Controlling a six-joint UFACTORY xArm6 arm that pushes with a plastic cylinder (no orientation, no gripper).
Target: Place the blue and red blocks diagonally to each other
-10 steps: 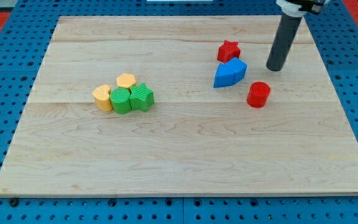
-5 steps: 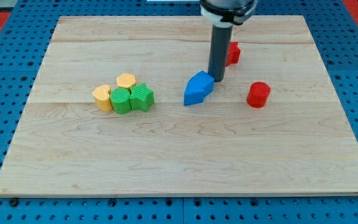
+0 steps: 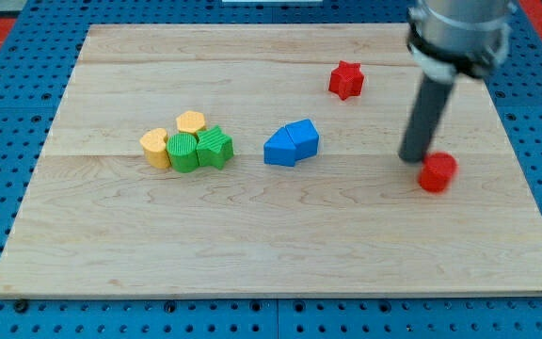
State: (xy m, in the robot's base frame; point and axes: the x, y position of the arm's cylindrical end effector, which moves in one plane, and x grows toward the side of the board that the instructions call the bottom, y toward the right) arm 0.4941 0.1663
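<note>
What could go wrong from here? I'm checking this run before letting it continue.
1. My tip sits right beside the red cylinder, on its upper left; another push that way could slide it toward the board's right edge.
2. The blue block lies near the green blocks; a leftward nudge might disturb that cluster.
3. The red star lies apart, so which red block pairs diagonally is ambiguous.

Our tip (image 3: 412,158) stands on the board (image 3: 252,245), with the red cylinder (image 3: 437,173) just beside it at the view's lower right. The red star (image 3: 346,79) lies up-left and the blue block (image 3: 291,143) well left. Farthest left huddle the green block (image 3: 215,147), green cylinder (image 3: 183,152), yellow hexagon (image 3: 190,121) and yellow block (image 3: 154,147).
</note>
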